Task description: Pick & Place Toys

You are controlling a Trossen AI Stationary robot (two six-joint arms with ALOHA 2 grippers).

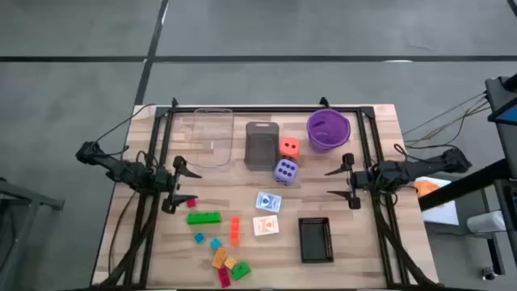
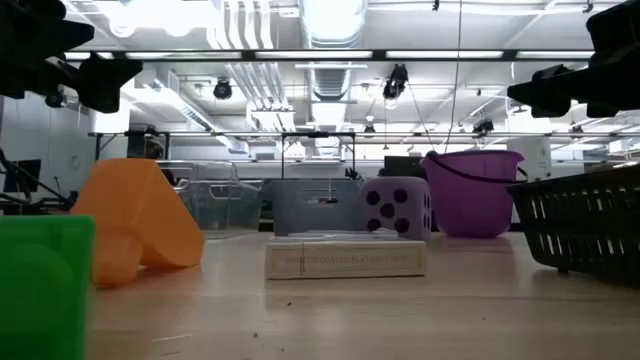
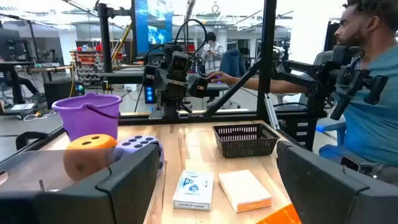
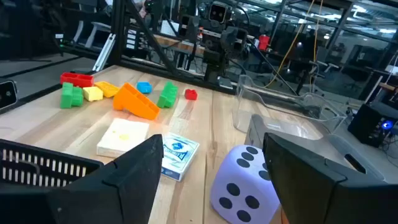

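Left end effector (image 1: 179, 185) open and empty above tabletop (image 1: 363, 242), right end effector (image 1: 343, 182) open and empty, purple die (image 1: 285, 170) between them, card packs (image 1: 268, 202) nearby

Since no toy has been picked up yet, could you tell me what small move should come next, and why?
Probably lower the open left gripper toward the small red plastic brick just beside it: both grippers hold nothing, the right gripper is open too, and that brick looks like the nearest toy.

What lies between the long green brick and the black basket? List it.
In the high view, an orange brick and two card packs lie between the long green brick and the black basket.
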